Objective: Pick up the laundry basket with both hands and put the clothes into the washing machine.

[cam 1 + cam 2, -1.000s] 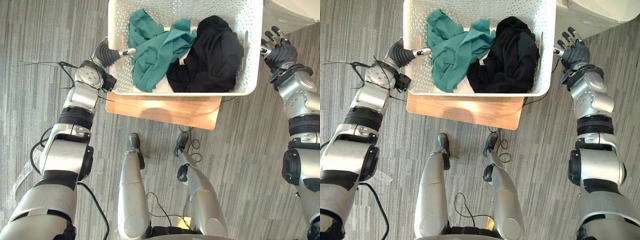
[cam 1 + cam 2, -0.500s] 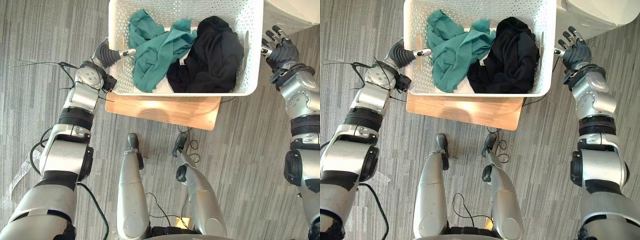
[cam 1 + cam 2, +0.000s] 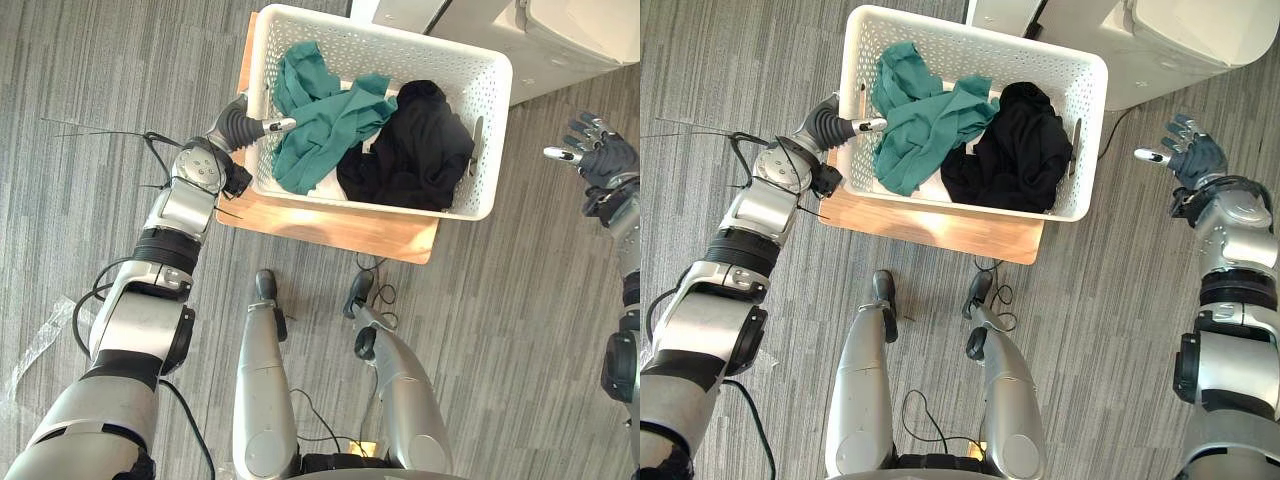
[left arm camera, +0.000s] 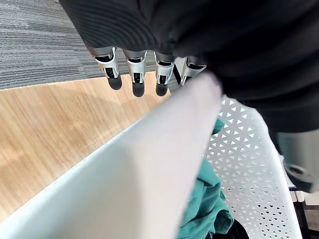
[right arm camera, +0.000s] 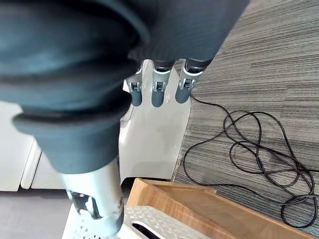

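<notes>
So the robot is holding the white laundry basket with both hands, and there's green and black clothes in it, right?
Not quite. The left hand pinches the laundry basket at its rim, but the right hand is open over the floor, apart from the basket, as the left eye view shows. The green garment and the black garment are in it.

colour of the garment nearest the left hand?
Teal green; the garment lies in the basket beside a black one. Best in the left eye view.

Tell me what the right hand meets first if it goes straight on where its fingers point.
Probably the white machine: the right hand, open, points at its lower side, clear of the laundry basket. Depth is unclear.
</notes>
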`<state>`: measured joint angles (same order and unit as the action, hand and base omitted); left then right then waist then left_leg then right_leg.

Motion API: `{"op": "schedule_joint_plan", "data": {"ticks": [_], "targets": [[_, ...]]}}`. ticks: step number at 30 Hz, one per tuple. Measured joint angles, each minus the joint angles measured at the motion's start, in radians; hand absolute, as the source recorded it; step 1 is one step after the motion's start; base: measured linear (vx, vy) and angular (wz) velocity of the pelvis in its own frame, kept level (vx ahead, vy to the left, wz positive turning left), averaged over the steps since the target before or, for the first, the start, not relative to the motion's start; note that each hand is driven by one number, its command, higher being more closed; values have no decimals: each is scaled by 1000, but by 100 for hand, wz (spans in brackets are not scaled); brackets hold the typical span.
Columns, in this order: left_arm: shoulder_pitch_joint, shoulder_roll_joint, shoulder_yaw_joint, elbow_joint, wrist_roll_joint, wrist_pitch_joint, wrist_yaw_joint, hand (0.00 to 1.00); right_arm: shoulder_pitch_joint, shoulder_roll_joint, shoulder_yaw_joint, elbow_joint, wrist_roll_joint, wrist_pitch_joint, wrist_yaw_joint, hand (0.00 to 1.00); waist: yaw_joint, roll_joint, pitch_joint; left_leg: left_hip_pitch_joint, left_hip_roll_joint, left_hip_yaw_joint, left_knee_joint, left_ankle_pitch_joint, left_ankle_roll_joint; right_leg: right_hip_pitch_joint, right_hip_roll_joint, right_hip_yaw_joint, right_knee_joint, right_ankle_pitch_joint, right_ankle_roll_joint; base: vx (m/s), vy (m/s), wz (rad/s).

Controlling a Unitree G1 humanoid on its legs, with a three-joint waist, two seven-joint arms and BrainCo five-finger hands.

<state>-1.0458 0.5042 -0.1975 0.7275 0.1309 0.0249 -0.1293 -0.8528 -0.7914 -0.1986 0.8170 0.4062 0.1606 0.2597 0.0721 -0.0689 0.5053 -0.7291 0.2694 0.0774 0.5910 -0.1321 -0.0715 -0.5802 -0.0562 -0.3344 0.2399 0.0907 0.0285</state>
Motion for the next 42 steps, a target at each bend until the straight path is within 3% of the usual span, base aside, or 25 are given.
{"op": "schedule_joint_plan", "data": {"ticks": [4,9,15,26,36,42], "targets": [[11,0,22,-1,-2,0,0,0,-16,-3,-22,-38,60,-4,-14,0,1,0,0,6,8,7,1,0,0,0,5,6,-1,0,0,8,-10,-7],[56,0,51,-46,-2,0,1,0,-11,-3,-33,-230,143,-38,-42,0,0,0,0,12,15,20,-2,0,0,-2,7,9,-12,-4,3,-3,-8,-7],[68,-2,46,-65,-2,-1,4,0,26,12,-24,-343,144,-46,-43,0,4,0,0,23,12,32,-22,0,0,0,3,8,-17,-3,2,15,-1,0],[59,1,9,-90,1,0,10,0,78,146,34,-337,95,-34,-42,0,5,0,0,25,9,31,-35,0,-1,9,5,3,-36,6,-9,29,4,1],[34,20,-28,-99,1,-2,22,0,152,181,34,-302,93,-27,-39,0,6,0,0,5,7,16,-34,1,-2,14,13,-11,-74,22,-13,1,1,1],[8,32,-40,-109,-1,-9,22,0,140,196,62,-282,93,-27,-39,0,25,0,0,-30,6,11,-34,4,-3,-5,17,-16,-100,39,-19,0,0,0]]}}
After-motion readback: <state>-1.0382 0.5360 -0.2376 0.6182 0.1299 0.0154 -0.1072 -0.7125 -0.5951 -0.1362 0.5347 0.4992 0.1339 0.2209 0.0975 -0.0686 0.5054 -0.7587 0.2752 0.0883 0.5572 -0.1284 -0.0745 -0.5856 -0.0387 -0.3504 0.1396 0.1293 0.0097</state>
